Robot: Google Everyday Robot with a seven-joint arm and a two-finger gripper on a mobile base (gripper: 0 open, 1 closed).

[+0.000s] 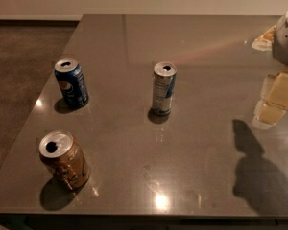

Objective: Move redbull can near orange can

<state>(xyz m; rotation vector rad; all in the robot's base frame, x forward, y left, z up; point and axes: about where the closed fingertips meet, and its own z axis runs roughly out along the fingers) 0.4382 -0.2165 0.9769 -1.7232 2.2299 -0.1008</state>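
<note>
The redbull can is slim and silver-and-blue, and stands upright near the middle of the grey table. The orange can is wider and coppery, with dark markings and an opened silver top. It stands upright near the table's front left corner. My gripper is at the right edge of the view, pale yellow, hanging well above the table. It is well to the right of the redbull can and holds nothing. Its shadow falls on the table below it.
A dark blue can with a round logo stands upright at the left, behind the orange can. The table's left edge runs close to both left cans, with brown floor beyond. The front edge is just below the orange can.
</note>
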